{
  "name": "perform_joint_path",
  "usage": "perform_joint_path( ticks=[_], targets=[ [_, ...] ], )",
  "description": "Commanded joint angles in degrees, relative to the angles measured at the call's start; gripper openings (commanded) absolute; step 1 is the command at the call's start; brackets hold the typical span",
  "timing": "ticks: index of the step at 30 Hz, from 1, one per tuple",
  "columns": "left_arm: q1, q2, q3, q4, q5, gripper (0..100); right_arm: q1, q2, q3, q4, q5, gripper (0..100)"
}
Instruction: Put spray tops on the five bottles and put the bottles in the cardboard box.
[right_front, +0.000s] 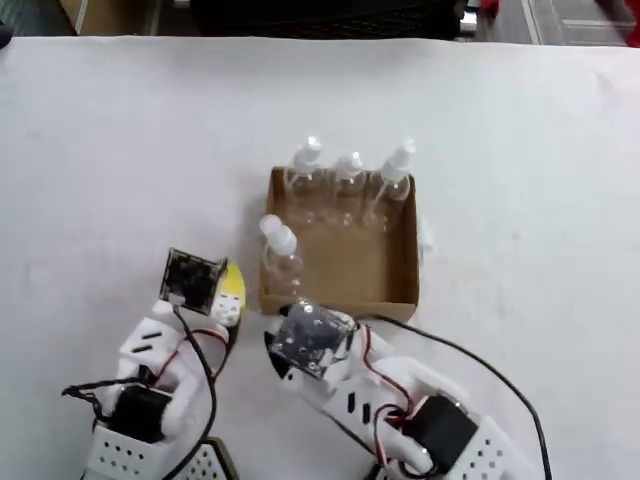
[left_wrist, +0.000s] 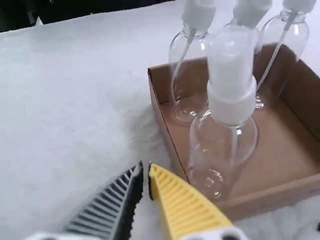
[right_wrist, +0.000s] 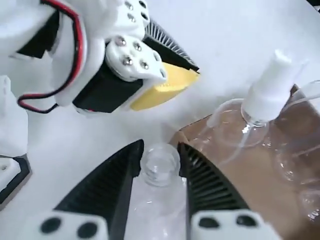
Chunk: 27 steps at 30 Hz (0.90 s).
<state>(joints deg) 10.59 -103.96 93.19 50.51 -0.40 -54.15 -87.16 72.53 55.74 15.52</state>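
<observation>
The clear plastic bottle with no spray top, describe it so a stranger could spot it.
Find the shallow brown cardboard box on the white table. Just outside its near wall, the black-fingered right gripper clamps a clear plastic bottle by the neck. Unlike the four bottles in the box, its mouth is open, uncapped.

arms: white plastic shell (right_front: 150, 345), boxy blk servo (right_front: 140, 410) | L fingers (left_wrist: 182, 205): ribbed, 1 yellow, 1 blk | R fingers (right_wrist: 107, 182): both blk, ribbed | thin red+blk wires (right_wrist: 75, 30) | silver round-head screws (right_wrist: 131, 52) clustered on white bracket
</observation>
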Motion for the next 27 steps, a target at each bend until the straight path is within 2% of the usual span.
perform_joint_path(
  ticks=[1, 9, 15, 20, 24, 27],
  targets=[
    [-0.66, -0.57, -3.52, 0.18, 0.26, 2, 1.01, -5.49, -2.9, 3.12, 0.53, 2.0],
    [-5.49, -0.57, -3.52, -0.18, 0.26, 2, 1.19, -8.04, -2.73, 4.44, 0.62, 1.7],
    [-5.58, -0.57, -3.16, -0.18, 0.18, 2, 6.55, -8.04, -2.73, 4.18, 0.62, 1.7],
    [-5.58, -0.57, -3.08, -0.18, -1.58, 2, 7.52, -8.48, -3.43, 4.35, 0.62, 1.7],
    [-5.58, -0.57, -2.37, -0.35, -4.84, 2, 7.69, -8.48, -9.93, 8.66, 0.62, 1.7],
    [-5.67, -0.57, -1.76, -1.49, -5.1, 2, 12.88, -8.48, -16.35, 11.03, 0.62, 1.7]
  ],
)
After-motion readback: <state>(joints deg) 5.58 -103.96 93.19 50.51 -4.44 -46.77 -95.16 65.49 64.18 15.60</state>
